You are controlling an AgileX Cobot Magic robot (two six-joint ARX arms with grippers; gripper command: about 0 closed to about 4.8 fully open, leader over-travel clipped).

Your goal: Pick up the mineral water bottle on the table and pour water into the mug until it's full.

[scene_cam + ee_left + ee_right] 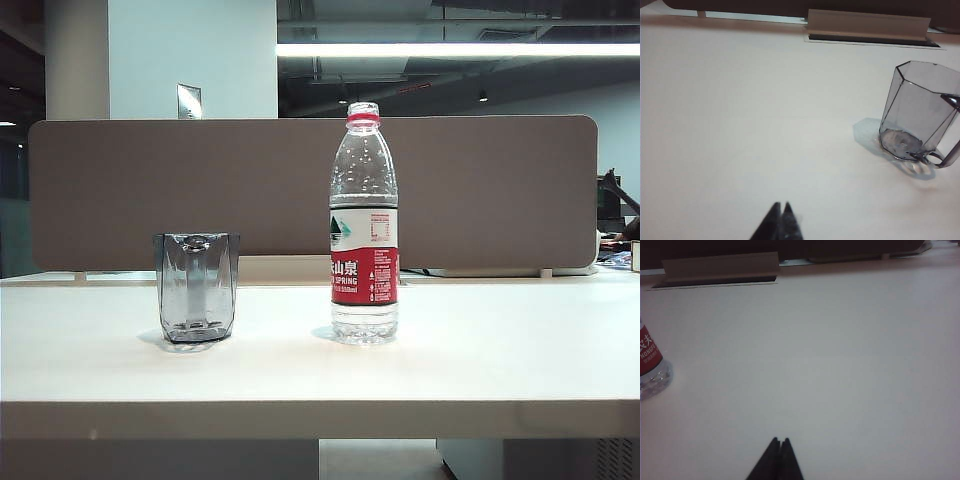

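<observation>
The mineral water bottle (364,225) stands upright right of the table's (500,350) middle, clear and ribbed, with a red neck ring and a red-and-white label; it has no cap. Its base and label edge (649,365) show in the right wrist view. Left of it stands the mug (197,287), a smoky-grey faceted glass, also seen in the left wrist view (917,112) with its handle on the right. Neither arm shows in the exterior view. My left gripper (781,205) is shut and holds nothing, well short of the mug. Just as far short of the bottle, my right gripper (779,440) is shut and empty.
A brown-grey divider panel (300,190) runs along the back of the table. A pale cable-slot cover (867,25) sits at the table's rear edge, also seen in the right wrist view (720,267).
</observation>
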